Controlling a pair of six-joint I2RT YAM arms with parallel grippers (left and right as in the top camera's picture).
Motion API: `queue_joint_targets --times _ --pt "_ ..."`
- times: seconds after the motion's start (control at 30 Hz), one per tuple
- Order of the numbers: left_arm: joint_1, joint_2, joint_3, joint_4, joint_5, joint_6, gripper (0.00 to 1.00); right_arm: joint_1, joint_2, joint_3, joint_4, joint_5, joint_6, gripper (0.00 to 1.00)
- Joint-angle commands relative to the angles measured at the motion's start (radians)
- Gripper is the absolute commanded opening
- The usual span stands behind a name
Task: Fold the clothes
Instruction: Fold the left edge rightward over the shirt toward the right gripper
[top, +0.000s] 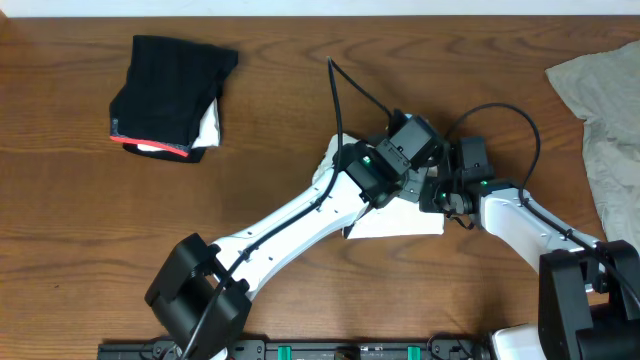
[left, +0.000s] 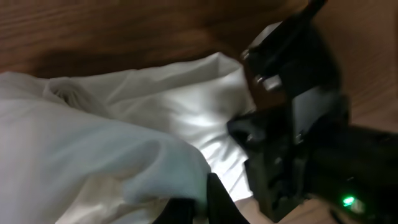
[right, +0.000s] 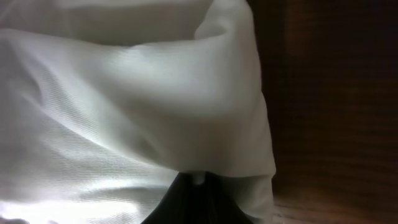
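White garment (top: 398, 222): bunched at the middle of the surface (top: 280, 120), mostly hidden under both arms.
Left end effector (left: 204, 205): closed, pinching a fold of the white garment.
Right end effector (right: 193, 198): almost closed, white cloth caught at its tips.
Black red-edged garment (top: 170, 95): folded, far left, well apart.
Grey-beige garment (top: 610, 130): loose at the right edge.

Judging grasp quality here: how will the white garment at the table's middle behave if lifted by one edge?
Probably floppy: the white garment lies in soft folds and wrinkles. Likely light, since the cloth looks thin and glows in the right wrist view. It would likely sag and unfold.
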Motion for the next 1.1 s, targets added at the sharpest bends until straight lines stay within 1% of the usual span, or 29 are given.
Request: queue_joint_targets --times 0.0,0.1,0.3,0.53,0.8,0.93,1.0,1.07 --pt "-0.004 0.010 0.025 0.020 0.022 -0.022 0.06 -0.008 0.008 -0.025 -0.016 0.005 0.016 0.08" --pt "-0.004 0.031 0.025 0.020 0.034 -0.037 0.06 -0.008 0.008 -0.025 -0.016 0.005 0.016 0.08" --pt "-0.008 0.092 0.025 0.050 0.127 -0.037 0.06 -0.008 0.008 -0.025 -0.015 0.005 0.017 0.08" --pt "-0.019 0.116 0.025 0.064 0.128 -0.041 0.06 -0.008 0.008 -0.025 -0.018 0.020 0.017 0.08" --pt "-0.026 0.118 0.024 0.117 0.134 -0.044 0.06 -0.010 0.008 -0.025 -0.034 0.048 0.017 0.05" --pt "-0.026 0.134 0.024 0.147 0.134 -0.044 0.06 -0.010 0.008 -0.025 -0.049 0.049 0.017 0.06" --pt "-0.026 0.151 0.024 0.159 0.134 -0.044 0.06 -0.009 0.001 -0.021 -0.069 0.034 0.016 0.02" --pt "-0.026 0.168 0.024 0.166 0.134 -0.044 0.06 -0.009 -0.025 -0.019 -0.077 0.015 0.003 0.01"
